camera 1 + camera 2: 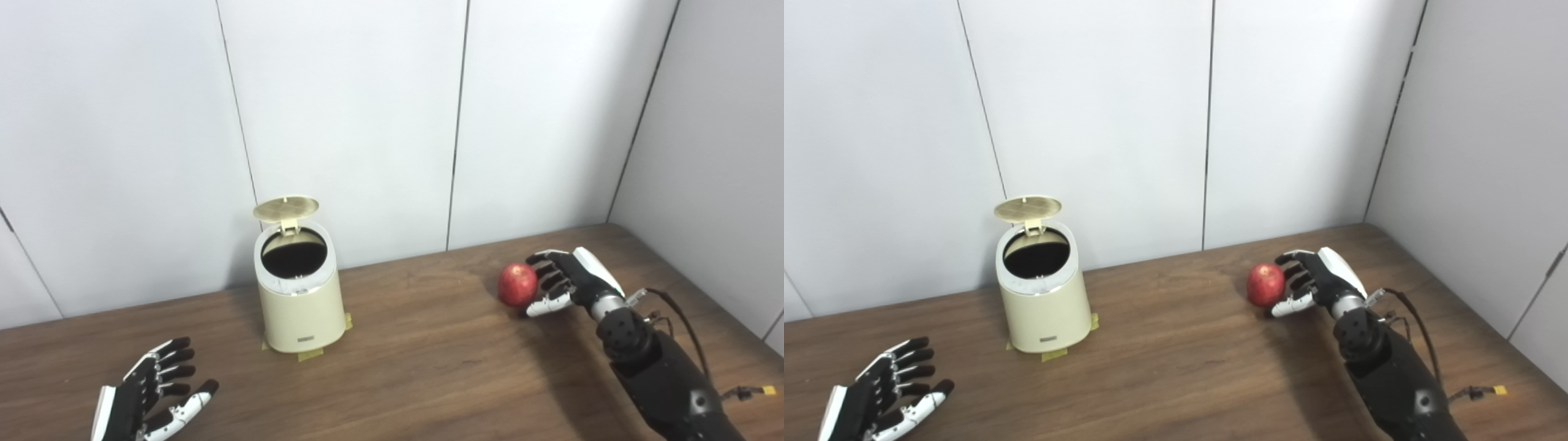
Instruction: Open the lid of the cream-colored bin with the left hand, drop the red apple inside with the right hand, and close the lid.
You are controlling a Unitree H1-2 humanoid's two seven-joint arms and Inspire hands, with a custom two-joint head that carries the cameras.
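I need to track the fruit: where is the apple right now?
The apple sits on the table's right side, against the right hand's fingers, well right of the open bin.

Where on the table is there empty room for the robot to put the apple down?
The widest bare patch of the table lies between the cream bin and the red apple. There is more bare wood in front of the bin, right of the left hand. It is crowded only around the apple, where the right hand is cupped beside it.
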